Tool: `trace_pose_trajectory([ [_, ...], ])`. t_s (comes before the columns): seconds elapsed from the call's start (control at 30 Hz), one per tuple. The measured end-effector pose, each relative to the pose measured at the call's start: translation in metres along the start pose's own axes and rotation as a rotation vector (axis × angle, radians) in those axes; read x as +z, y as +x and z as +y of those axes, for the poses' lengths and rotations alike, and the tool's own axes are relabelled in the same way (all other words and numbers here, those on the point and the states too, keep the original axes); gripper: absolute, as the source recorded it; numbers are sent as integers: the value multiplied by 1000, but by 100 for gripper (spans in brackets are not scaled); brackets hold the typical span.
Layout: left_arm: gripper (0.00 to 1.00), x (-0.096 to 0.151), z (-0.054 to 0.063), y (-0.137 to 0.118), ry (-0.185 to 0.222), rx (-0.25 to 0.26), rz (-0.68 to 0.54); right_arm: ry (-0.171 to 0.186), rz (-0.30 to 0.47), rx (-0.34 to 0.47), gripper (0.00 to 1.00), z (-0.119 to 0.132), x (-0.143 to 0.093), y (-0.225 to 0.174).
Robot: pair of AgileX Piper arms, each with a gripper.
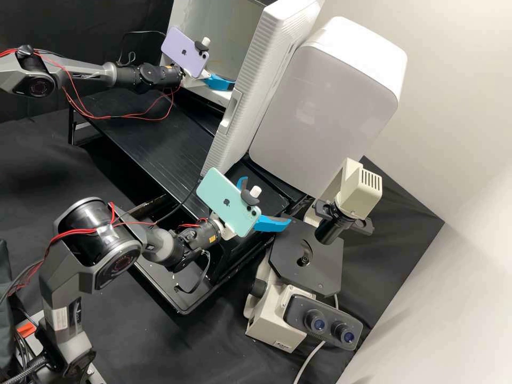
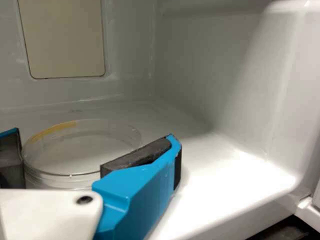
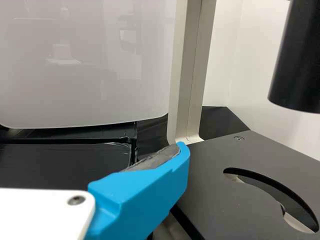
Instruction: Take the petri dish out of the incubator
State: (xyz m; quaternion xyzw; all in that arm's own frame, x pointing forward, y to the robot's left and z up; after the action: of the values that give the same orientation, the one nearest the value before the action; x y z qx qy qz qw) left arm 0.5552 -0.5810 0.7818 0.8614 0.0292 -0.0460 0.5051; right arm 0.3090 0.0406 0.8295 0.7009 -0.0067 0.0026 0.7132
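**benchrat:** Quick check, where's the dish [image 2: 70,152] in our setup right now?

**pipette_pal:** We've got it lying flat on the floor of the incubator [image 2: 210,75], inside the white chamber. It's not far from the back wall with the beige panel [image 2: 62,37]. It's clear and round, with a yellowish streak along part of its rim.

**benchrat:** And the left gripper [image 1: 220,83]?

**pipette_pal:** It's in the chamber too. Its fingers [image 2: 145,190] are spread, one on each side of the dish, both close to the rim. We honestly can't make out whether the pads touch it. The dish rests on the chamber floor.

**benchrat:** Yeah, from up high we see that arm come in from the far left over the bench [image 1: 160,144], with a purple phone [image 1: 185,50] clamped on its wrist.

**pipette_pal:** The right gripper [image 1: 277,223] is well apart from the dish and outside the incubator. It sits low, just beside the black stage [image 3: 235,165] of the microscope [image 1: 277,314], under the incubator's white shell. That arm has a mint phone [image 1: 229,202] on its wrist.

**benchrat:** Is that one open or closed?

**pipette_pal:** We can't tell from what we've got.
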Motion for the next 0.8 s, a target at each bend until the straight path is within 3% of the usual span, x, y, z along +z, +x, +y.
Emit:
trace_pose_trajectory([
  [0.8,0,-1,0,0,-5,2,1,0,0,0,100,0,0,0],
])
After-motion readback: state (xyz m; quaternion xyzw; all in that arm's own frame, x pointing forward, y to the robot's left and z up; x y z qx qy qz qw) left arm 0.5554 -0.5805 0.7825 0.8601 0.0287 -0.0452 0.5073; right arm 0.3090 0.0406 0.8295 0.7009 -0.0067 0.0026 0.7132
